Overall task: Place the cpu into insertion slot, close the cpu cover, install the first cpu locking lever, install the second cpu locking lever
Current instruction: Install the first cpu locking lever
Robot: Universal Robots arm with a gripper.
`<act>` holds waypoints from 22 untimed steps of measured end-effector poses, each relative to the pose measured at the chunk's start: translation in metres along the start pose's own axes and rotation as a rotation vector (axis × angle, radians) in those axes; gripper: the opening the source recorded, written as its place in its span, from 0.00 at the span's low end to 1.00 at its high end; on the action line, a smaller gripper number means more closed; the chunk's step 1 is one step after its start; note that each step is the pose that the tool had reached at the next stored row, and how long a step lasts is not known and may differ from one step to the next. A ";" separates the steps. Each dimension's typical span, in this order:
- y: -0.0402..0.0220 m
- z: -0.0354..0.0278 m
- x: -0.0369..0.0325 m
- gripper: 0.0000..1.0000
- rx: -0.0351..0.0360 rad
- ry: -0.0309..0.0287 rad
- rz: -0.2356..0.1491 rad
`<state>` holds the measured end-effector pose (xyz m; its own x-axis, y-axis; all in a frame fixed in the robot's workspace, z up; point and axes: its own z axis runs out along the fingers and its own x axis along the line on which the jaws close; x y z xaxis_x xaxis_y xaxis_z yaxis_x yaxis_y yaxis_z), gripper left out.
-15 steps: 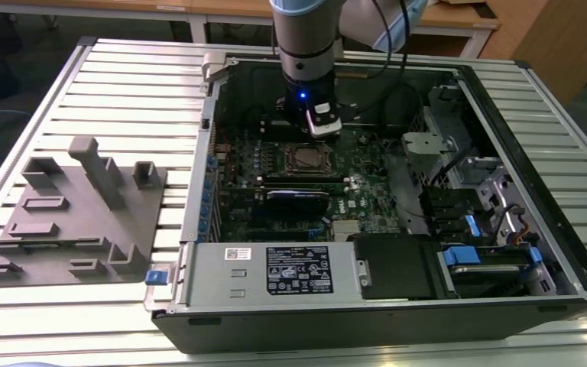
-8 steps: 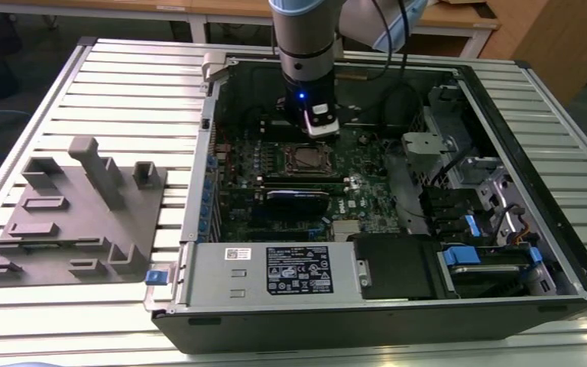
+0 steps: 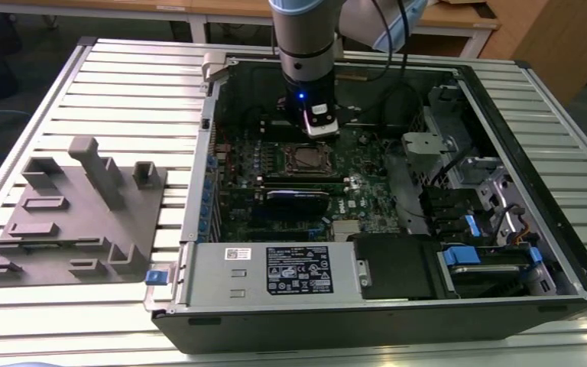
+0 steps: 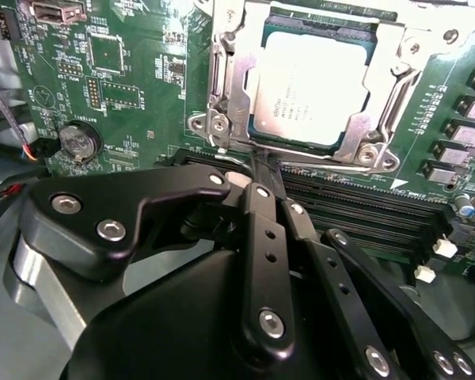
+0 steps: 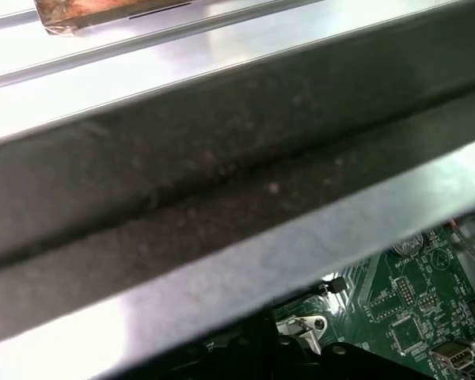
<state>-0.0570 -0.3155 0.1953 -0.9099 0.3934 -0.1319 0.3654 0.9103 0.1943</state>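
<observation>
Second wrist view: looks like the first lever step, with the cpu [image 4: 313,83] sitting in the insertion slot [image 4: 208,123], the cpu cover [image 4: 226,83] down over it, the claw [image 4: 263,164] pinched together at the slot's near edge; likely needs a steady push.

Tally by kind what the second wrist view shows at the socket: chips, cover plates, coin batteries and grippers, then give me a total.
cpu: 1
cpu cover: 1
coin battery: 1
gripper: 1
Total: 4
</observation>
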 end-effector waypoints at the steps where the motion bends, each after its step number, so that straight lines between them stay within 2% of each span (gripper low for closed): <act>1: 0.0001 0.0000 -0.0002 0.11 0.0001 -0.0001 0.000; 8: 0.0013 0.0005 -0.0022 0.11 -0.0001 -0.0003 0.001; 14: 0.0024 -0.0040 -0.0028 0.11 -0.0002 -0.0003 0.001; 19: 0.0025 -0.0038 -0.0032 0.11 0.0091 -0.0040 -0.001; 22: 0.0022 -0.0023 -0.0030 0.11 0.0097 -0.0055 -0.001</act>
<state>-0.0539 -0.3150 0.1984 -0.9091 0.3933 -0.1374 0.3665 0.9119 0.1848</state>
